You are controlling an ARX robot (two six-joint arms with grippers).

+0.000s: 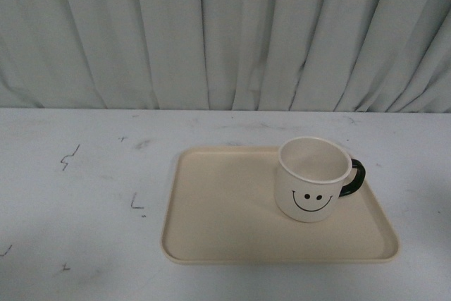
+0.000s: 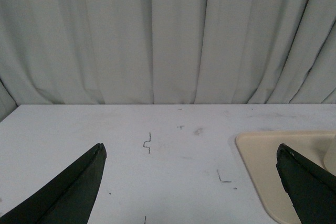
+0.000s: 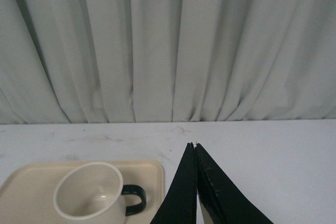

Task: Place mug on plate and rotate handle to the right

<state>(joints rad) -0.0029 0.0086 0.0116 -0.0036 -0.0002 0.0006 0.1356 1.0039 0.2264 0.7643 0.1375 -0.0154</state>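
Surroundings: a pleated pale grey curtain (image 1: 225, 33) fills the upper half of the front view; below it a white counter (image 1: 77, 202) carries small dark scuffs at the left of the frame and a faint L-shaped mark just left of the plate.
Left gripper (image 2: 191, 182): released, its two dark, matte, tapering fingers (image 2: 73, 192) spread wide at the lower corners of the left wrist view, with bare counter between them and nothing held.
Plate (image 1: 218, 209): a flat, smooth beige rectangular tray with rounded corners and a low raised rim, lying right of centre in the lower half of the front view; its corner also shows at the lower right of the left wrist view.
Mug (image 1: 310, 181): a cream-white cylinder, upright on the right part of the plate, smiley face towards the camera, interior empty.
Handle (image 1: 354, 177): a glossy black loop pointing to the right of the frame.
Right gripper (image 3: 196, 153): clenched, dark fingers pressed together to a point, grasping nothing, apart from the handle, over bare counter.
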